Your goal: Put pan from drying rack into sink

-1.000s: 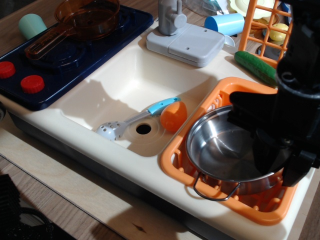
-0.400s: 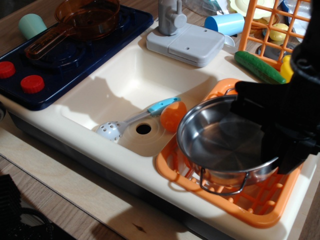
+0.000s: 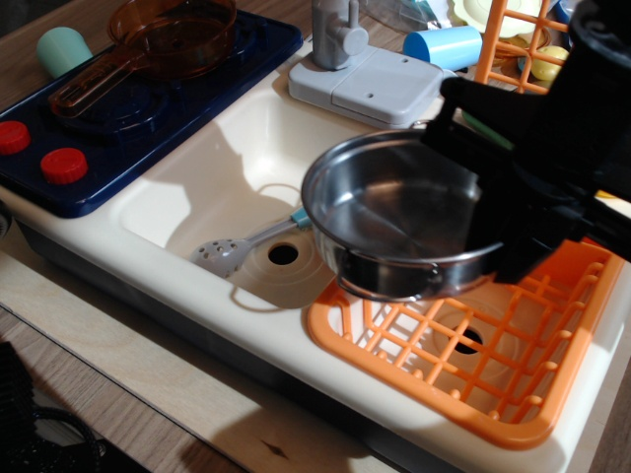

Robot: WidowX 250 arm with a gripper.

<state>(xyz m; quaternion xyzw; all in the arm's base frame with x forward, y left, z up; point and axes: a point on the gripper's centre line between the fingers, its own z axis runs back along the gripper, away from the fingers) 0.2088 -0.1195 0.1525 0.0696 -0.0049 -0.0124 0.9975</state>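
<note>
pan (image 3: 394,212) empty, held by tool (image 3: 493,212) | sink (image 3: 212,182): slotted spoon (image 3: 237,249) | drying rack (image 3: 493,365) empty

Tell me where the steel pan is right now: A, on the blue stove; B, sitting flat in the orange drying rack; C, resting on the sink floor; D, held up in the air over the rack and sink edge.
D: the pan hangs clamped in the gripper, above the emptied drying rack.

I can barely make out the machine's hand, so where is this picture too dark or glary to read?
In the only view, the black hand is a featureless silhouette; the shiny round steel pan shows mild glare; the cream-white plastic sink is sunlit with hard shadows.
</note>
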